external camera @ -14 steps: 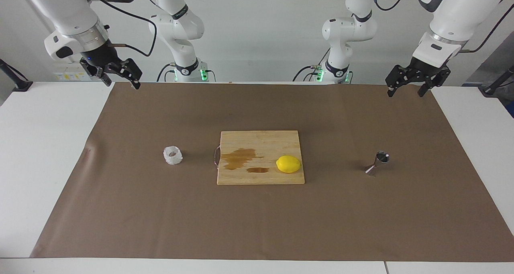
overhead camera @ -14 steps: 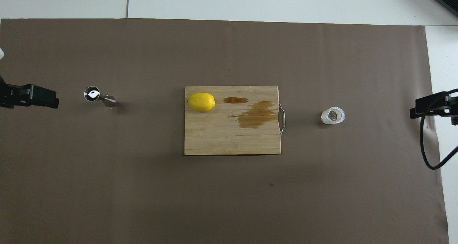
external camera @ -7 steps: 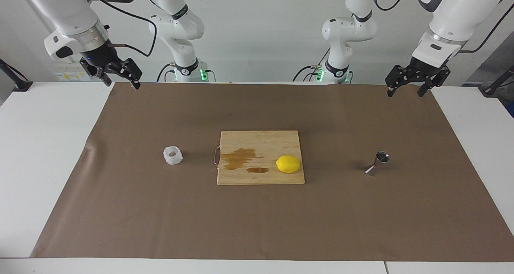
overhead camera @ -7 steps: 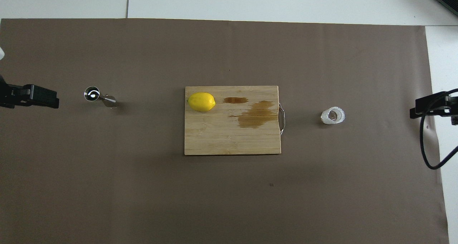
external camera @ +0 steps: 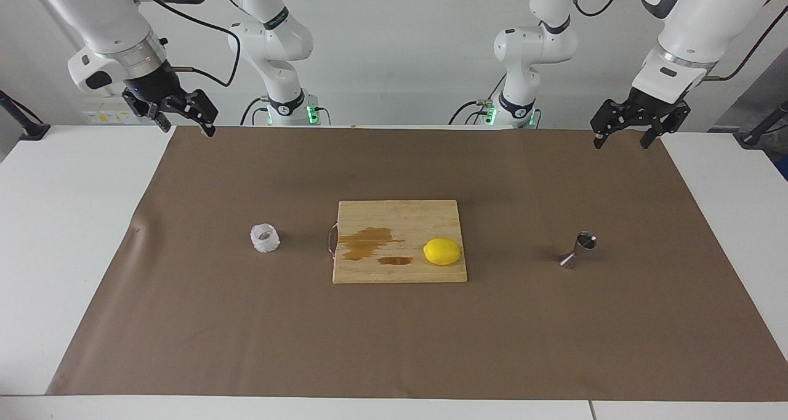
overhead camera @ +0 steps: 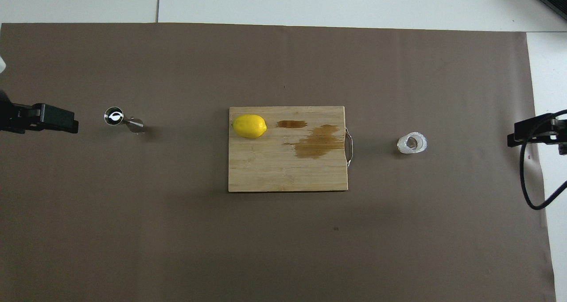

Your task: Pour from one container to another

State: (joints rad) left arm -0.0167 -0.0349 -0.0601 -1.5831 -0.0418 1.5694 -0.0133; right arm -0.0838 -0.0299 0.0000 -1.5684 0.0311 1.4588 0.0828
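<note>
A: What changed?

B: Little — the left gripper crept toward the jigger, jaws wide and empty, still well short of it.

A: And the cup?

B: Untouched, well apart from the right gripper, which waited, jaws wide — pouring hadn't begun.

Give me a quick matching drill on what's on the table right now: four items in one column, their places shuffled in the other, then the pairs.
Things:
1. lemon
2. clear cup
3. steel jigger
4. brown stain

Places:
A. on the brown paper, toward the right arm's end of the table
B. on the cutting board, at the side nearest the jigger
C. on the brown paper, toward the left arm's end of the table
D. on the cutting board, at the side with the metal handle

Pairs: 1-B, 2-A, 3-C, 4-D
</note>
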